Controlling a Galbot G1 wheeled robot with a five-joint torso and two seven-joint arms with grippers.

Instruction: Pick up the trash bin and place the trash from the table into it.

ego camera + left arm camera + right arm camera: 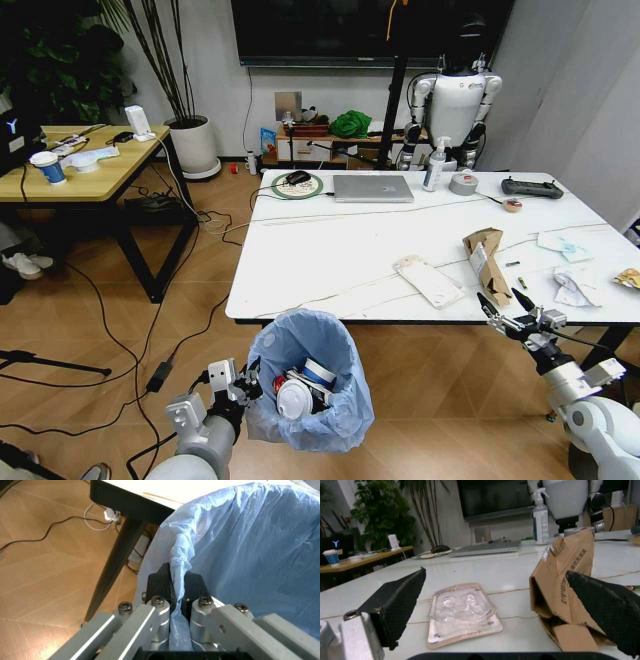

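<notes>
Left gripper is clamped on the rim of the trash bin, jaws pinching a fold of the light-blue liner over the edge. I hold the bin just in front of the table, below its near edge; a blue-white cup and a round white lid already sit inside. Right gripper hovers at the near edge with jaws wide apart, pointed between two pieces of trash.

Handling notes, largest first:

- Bin: light, I judge, even with litter in it. The liner is thin, crinkly and slippery; a grip on film alone could slide, so the pinch should take in the hard rim.
- Torn cardboard box: stiff but crushable, light, standing partly open. Best taken across a flat wall, not the ragged flap.
- Flat clear blister pack: lies flush on the marble top, thin and slick. Hard to get under; I would take one long edge.
- White papers farther to the right: soft, nearly weightless, will crumple in the jaws.
- Small wrapper at the far right edge: too small for me to judge.
</notes>
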